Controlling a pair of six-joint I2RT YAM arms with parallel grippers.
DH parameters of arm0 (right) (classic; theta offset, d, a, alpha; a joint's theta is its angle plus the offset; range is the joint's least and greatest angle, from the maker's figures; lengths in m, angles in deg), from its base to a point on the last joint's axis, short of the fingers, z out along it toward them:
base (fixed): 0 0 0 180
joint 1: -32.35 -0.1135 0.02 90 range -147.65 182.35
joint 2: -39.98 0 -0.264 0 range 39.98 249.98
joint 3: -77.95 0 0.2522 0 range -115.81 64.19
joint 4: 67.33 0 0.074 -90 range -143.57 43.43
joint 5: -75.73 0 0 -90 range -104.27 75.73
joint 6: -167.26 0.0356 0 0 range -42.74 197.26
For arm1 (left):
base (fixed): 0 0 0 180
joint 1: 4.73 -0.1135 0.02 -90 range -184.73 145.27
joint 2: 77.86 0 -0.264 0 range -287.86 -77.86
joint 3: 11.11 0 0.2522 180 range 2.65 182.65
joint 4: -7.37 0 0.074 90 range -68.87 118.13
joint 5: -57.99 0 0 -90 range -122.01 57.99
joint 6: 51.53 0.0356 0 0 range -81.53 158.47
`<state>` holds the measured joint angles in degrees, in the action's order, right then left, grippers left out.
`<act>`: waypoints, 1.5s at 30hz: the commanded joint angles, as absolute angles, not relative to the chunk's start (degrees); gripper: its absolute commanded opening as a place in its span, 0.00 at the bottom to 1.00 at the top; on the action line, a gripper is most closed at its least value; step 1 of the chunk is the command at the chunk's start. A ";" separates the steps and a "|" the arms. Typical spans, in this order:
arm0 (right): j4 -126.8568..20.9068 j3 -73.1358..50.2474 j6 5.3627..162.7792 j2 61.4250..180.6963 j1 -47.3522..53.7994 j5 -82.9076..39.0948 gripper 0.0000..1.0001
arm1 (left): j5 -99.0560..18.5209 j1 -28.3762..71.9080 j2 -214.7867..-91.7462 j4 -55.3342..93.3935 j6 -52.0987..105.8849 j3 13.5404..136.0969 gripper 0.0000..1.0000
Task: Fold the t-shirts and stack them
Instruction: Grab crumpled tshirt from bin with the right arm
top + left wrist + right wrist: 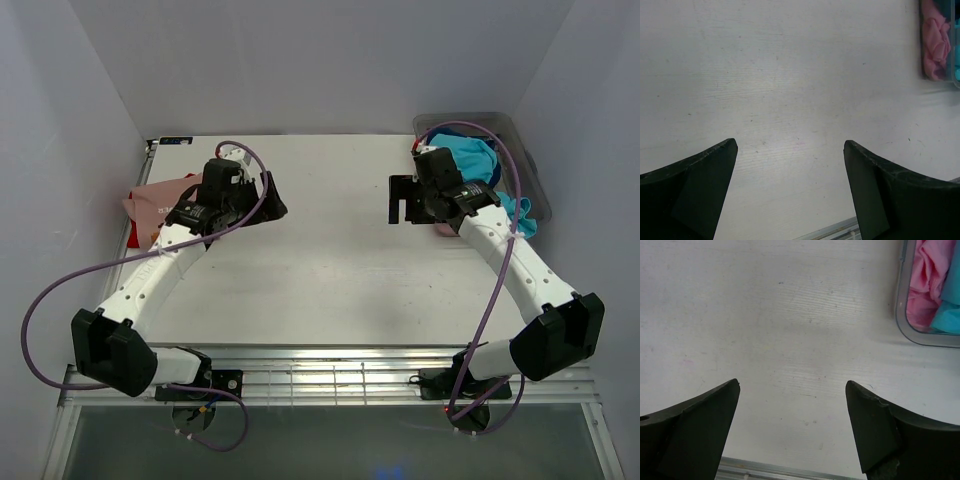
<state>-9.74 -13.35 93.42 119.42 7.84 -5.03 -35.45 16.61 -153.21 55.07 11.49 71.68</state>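
Left gripper (270,200): jaws wide apart, nothing held, over bare worktop (330,260) toward its left edge. Salmon-pink t-shirt (152,205) lies folded flat at that edge, just beside the gripper and partly hidden by the arm.

Right gripper (403,200): jaws wide apart, nothing held. Turquoise t-shirt (470,155) and pink t-shirt (925,280) are heaped in the tub (495,119) at the back right corner, just beside the right gripper.

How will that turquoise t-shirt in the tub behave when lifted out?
Probably floppy and sagging: the turquoise t-shirt lies bunched in soft folds. It may drag along the pink t-shirt crumpled against it in the tub.
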 commanded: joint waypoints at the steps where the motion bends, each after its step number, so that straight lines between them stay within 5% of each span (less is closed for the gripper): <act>1: -8.57 -14.91 92.91 118.73 7.83 3.19 0.90 | -40.09 16.80 -153.18 52.51 9.73 71.03 0.98; 5: -10.68 -14.73 90.80 122.31 12.91 14.02 0.92 | -40.88 16.80 -151.17 50.76 9.21 69.10 0.98; 20: -13.05 -27.48 81.47 138.24 28.74 24.84 0.96 | -43.61 16.80 -145.10 46.80 9.03 60.84 0.98; 38: -17.44 -24.41 82.27 146.42 37.10 16.15 1.00 | -41.76 16.80 -140.18 50.05 11.75 60.74 0.98; 41: -18.50 -23.00 81.83 146.68 37.10 14.65 0.90 | -41.41 16.80 -140.26 50.31 12.02 60.83 0.98; 44: -18.50 -23.17 81.56 147.99 37.10 13.77 0.71 | -41.32 16.80 -140.00 50.75 12.28 60.75 0.98; 45: -18.59 -23.26 81.56 148.35 37.18 13.25 0.58 | -41.15 16.80 -139.74 50.93 12.37 60.57 0.98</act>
<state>-16.40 -23.34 81.20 147.26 37.13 15.08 -41.85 16.65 -141.76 50.04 11.32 59.49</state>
